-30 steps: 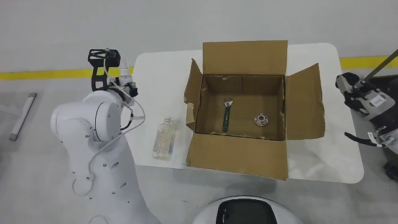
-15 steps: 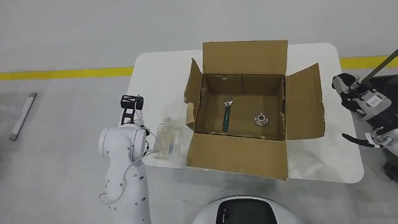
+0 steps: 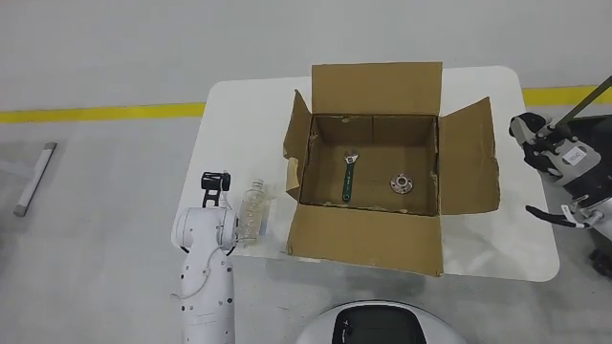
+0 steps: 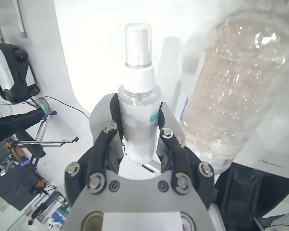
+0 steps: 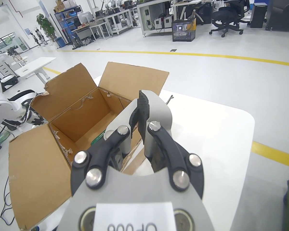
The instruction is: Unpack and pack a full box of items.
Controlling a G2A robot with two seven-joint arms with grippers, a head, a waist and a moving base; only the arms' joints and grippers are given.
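Evidently unpacking is in hand: a small clear white-collared spray bottle (image 4: 137, 90) is clamped in the left gripper (image 4: 137, 114) over the white table (image 3: 239, 105), beside a large clear plastic bottle (image 4: 231, 92) lying there. A gentle set-down and release are called for next; the right gripper (image 5: 141, 111) is seen closed, empty, near the open brown cardboard box (image 3: 368, 239).

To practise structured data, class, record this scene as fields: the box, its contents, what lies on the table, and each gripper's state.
box: cardboard box, open with flaps out, on the white table
in box: green-handled wrench; round metal part
on table: clear plastic bottle, on its side, left of the box
left gripper: shut on a small spray bottle, close beside the plastic bottle
right gripper: shut, empty, by the table's right end
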